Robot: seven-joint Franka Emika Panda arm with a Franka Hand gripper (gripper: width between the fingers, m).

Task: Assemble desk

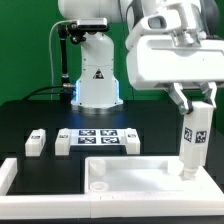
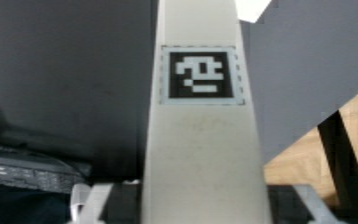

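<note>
The robot's two-finger gripper (image 1: 192, 108) is pinched onto a tall white plastic block leg (image 1: 193, 150). The fingers sit about half closed round its top part, so it is holding that leg.

The leg stands straight up, w/ its black-and-white square tag facing the exterior view. Its low end is at the corner of the white plastic tray-like tabletop (image 1: 140, 161) w/ a raised rim, on the exterior view's right. Can't tell if the leg touches the tabletop or hangs just over it.

The tabletop lies flat at the front of the black table (image 1: 30, 115).

In the wrist view the leg (image 2: 202, 150) fills the middle & its tag (image 2: 202, 77) shows clearly.

One more small white block leg (image 1: 36, 143) & another (image 1: 63, 143) lie on the table on the exterior view's left. They are near the flat white marker board (image 1: 98, 138) & well apart from the held leg.
</note>
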